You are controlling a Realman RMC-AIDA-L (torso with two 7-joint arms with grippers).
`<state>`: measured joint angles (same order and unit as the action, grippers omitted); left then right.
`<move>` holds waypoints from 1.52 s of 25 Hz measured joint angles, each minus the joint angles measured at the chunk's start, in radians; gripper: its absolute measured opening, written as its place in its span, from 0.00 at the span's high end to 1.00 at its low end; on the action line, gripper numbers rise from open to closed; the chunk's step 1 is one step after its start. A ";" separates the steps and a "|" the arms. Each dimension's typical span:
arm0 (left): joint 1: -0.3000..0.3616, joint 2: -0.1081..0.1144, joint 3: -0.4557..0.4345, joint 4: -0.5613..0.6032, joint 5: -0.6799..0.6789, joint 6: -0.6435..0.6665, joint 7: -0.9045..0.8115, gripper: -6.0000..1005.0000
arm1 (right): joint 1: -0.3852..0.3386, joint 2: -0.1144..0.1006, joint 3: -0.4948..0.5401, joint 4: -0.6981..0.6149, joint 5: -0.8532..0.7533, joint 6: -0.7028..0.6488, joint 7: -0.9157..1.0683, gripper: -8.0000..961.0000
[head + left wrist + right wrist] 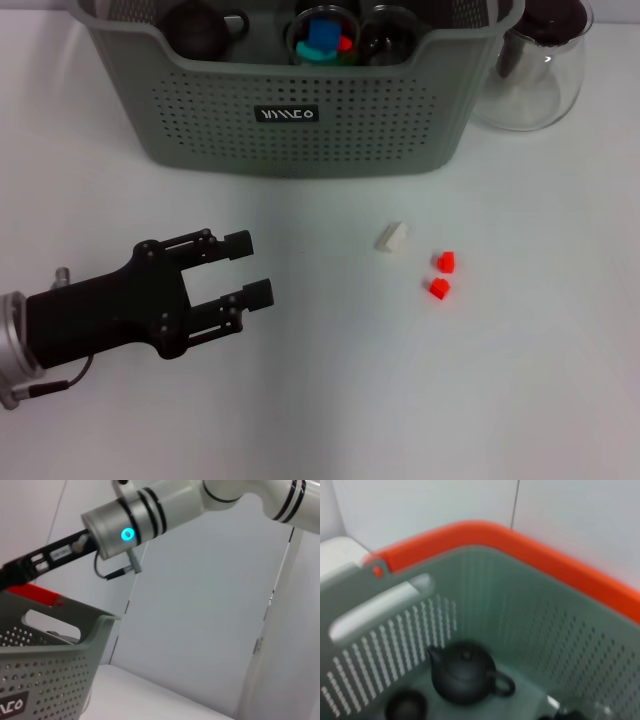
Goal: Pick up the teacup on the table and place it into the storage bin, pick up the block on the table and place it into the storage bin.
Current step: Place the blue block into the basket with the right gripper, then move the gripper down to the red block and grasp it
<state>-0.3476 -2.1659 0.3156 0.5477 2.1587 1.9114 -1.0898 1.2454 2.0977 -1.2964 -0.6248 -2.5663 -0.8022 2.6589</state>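
Observation:
The grey-green storage bin (pixel 300 120) stands at the far side of the table. On its floor, in the right wrist view, a small dark teacup (pixel 406 707) sits beside a black teapot (pixel 462 672). A white block (pixel 393 236) and two red blocks (pixel 444 261) (pixel 438 288) lie on the table in front of the bin. My left gripper (pixel 245 268) hovers open and empty, left of the blocks. The right arm (pixel 165 505) reaches over the bin (pixel 50 655); only the base of its gripper (pixel 30 565) shows.
A clear glass pitcher (pixel 535 70) with a dark lid stands right of the bin. Inside the bin, a glass cup holds blue, teal and red blocks (pixel 324 42), next to another glass cup (pixel 388 40). An orange rim (pixel 560 560) runs along the bin's top edge.

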 joint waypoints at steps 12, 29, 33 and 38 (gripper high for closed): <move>0.007 0.002 -0.039 0.014 0.002 0.011 0.000 0.38 | -0.501 -0.013 0.082 -1.073 0.191 -0.719 -0.071 0.22; 0.006 0.008 -0.075 0.022 0.007 0.007 -0.004 0.38 | -0.615 0.001 0.021 -0.823 -0.015 -0.969 -0.167 0.33; 0.003 0.008 -0.075 0.021 0.007 0.006 -0.004 0.38 | -0.591 0.001 -0.027 -0.680 -0.008 -0.840 -0.257 0.37; 0.002 0.009 -0.075 0.020 0.006 0.005 -0.002 0.38 | -0.601 0.002 -0.099 -0.595 0.029 -0.742 -0.438 0.39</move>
<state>-0.3453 -2.1573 0.2409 0.5675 2.1650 1.9165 -1.0920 0.6449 2.0999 -1.3951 -1.2195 -2.5374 -1.5447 2.2207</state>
